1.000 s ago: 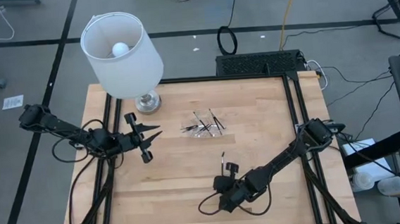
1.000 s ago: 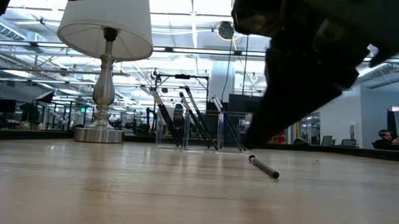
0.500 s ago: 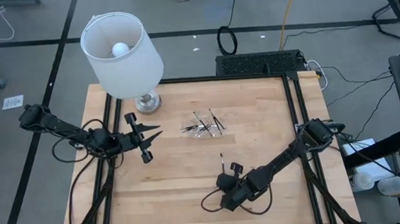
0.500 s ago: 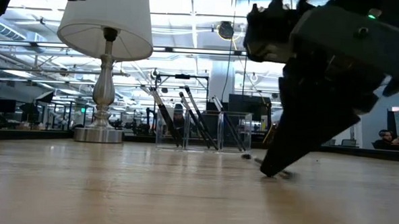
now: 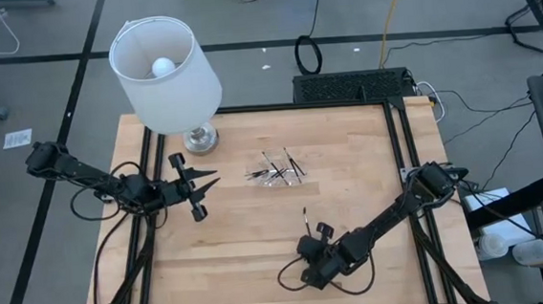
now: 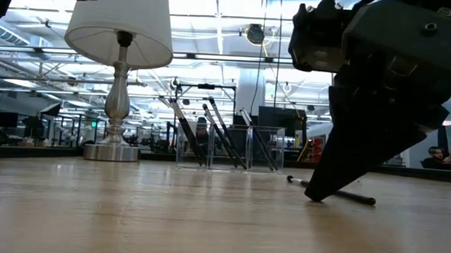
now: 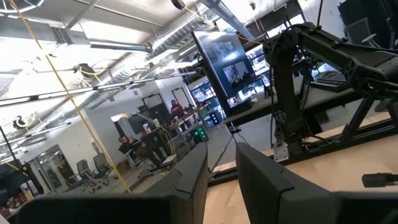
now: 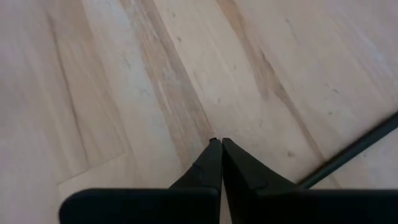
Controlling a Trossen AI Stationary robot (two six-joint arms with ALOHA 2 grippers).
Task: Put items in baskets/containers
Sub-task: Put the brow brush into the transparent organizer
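Note:
One thin dark stick [image 6: 344, 196] lies flat on the wooden table, right of centre toward the near edge [image 5: 305, 217]. My right gripper [image 6: 314, 197] is shut, slanting down, its tips on the table beside that stick [image 8: 216, 142]. A small clear tray [image 5: 278, 171] stands at the table's middle with several sticks [image 6: 217, 137] leaning inside it. My left gripper [image 5: 206, 180] hangs above the table's left side, open, with nothing between its fingers [image 7: 221, 180]. My right gripper comes down aslant with its shut fingertips [image 6: 312, 193] on the wood. The stick's near part [image 8: 311, 177] runs up to the outer side of one finger [image 8: 261, 180] and lies flat on the table. Whether they touch there, I cannot tell.
A lamp with a white shade [image 5: 165, 68] stands on its metal base [image 5: 199, 138] at the far left of the table. A black frame [image 5: 400, 143] runs along the table's sides. Bare wood lies between the tray and the right gripper.
My right gripper has sunk until its tips reached the table, slid a little toward the right and near edges, and rolled. The loose stick has swung round on the table and now lies more crosswise than before.

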